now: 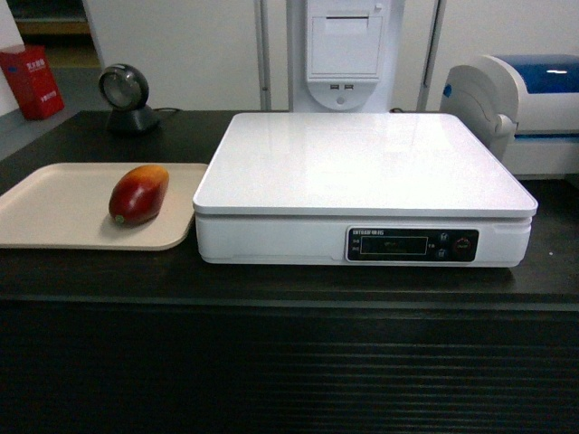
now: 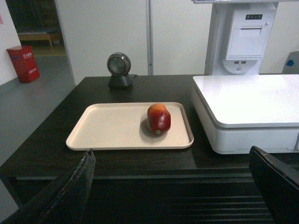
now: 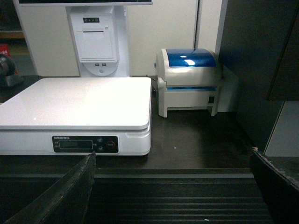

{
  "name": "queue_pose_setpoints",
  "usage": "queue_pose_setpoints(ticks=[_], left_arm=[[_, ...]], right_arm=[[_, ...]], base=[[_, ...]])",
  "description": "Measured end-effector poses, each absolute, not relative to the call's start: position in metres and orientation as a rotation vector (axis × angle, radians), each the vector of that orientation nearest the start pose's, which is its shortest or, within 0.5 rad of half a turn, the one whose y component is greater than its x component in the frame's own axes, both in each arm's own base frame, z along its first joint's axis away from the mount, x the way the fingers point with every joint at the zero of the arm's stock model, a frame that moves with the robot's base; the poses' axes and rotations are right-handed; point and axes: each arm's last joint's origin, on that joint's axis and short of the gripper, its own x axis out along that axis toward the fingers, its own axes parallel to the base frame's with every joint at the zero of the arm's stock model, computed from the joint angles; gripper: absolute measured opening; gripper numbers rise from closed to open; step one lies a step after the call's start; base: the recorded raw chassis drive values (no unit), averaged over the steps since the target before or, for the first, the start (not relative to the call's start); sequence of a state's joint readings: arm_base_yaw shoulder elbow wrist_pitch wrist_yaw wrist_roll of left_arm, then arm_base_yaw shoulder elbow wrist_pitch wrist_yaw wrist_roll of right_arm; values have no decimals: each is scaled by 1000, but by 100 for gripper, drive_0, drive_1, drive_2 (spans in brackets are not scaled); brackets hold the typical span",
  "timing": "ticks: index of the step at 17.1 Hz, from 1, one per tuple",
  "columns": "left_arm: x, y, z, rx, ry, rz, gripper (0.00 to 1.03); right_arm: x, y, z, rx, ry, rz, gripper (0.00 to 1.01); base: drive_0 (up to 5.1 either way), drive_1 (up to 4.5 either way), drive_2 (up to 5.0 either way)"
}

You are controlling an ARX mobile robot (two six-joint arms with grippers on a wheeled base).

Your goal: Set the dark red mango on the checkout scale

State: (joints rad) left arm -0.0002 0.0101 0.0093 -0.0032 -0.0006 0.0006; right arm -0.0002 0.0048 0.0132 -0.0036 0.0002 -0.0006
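The dark red mango [image 1: 138, 193] [image 2: 159, 118] lies on a beige tray [image 1: 54, 212] [image 2: 112, 128] at the left of the dark checkout counter [image 1: 271, 280]. The large white scale [image 1: 362, 185] [image 2: 252, 105] [image 3: 74, 105] stands to the tray's right with nothing on its top plate. My left gripper [image 2: 170, 186] is open, held in front of the counter's ribbed face, short of the tray. My right gripper [image 3: 173, 189] is open too, in front of the counter near the scale's right end. Neither gripper shows in the head view.
A round black scanner [image 1: 125, 98] [image 2: 119, 70] stands behind the tray. A white and blue label printer [image 1: 520, 104] [image 3: 188, 81] sits right of the scale. A white receipt terminal [image 1: 344, 50] rises behind the scale. A red box [image 1: 32, 81] is at far left.
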Motion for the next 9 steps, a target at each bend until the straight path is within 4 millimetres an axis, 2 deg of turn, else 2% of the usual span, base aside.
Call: queue_pose_setpoints(ticks=[9], left_arm=[[98,0,166,1,4,0,98]], right_arm=[[97,0,167,-1,-5,0,98]], base=[[0,0,0]])
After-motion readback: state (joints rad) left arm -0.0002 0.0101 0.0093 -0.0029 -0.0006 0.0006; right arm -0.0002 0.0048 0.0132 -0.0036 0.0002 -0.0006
